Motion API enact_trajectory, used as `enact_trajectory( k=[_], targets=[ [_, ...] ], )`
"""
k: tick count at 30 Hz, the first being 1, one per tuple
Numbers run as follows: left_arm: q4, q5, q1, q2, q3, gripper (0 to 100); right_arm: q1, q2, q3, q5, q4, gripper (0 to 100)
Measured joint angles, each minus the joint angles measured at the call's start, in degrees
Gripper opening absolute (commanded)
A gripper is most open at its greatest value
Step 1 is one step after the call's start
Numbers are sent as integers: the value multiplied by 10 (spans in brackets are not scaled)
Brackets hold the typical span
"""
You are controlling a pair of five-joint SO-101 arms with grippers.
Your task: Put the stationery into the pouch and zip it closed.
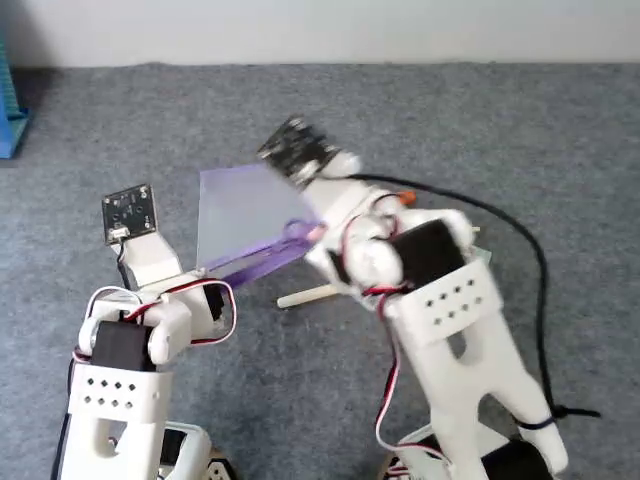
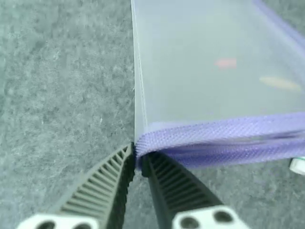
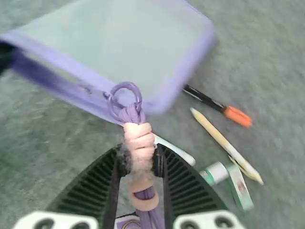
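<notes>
Grey carpet [image 1: 500,130] | left claw [image 2: 138,160] pinches pouch [image 2: 205,71] corner | right claw [image 3: 139,152] grips zip cord [image 3: 127,112] | pencil [image 1: 308,296] partly under arm [image 1: 450,300]

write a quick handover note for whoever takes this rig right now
Left gripper: shut on a corner of the pouch.
Right gripper: shut on the zipper pull.
Things: the pouch is held between both arms. The pen, pencil and green-and-white items lie on the grey mat beside it.
Done: pouch gripped at corner and pull. How far the zip is open cannot be told.
Left: put all the stationery in, then zip it closed.
</notes>
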Motion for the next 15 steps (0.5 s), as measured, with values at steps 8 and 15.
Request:
enact_trajectory(
  k=[8, 15],
  targets=[
    [14, -3, -1, 0, -20, 11, 67, 0, -34, 20, 30, 8],
    [46, -2, 0, -4, -24, 26, 69, 0, -65, 20, 62, 8]
  ],
)
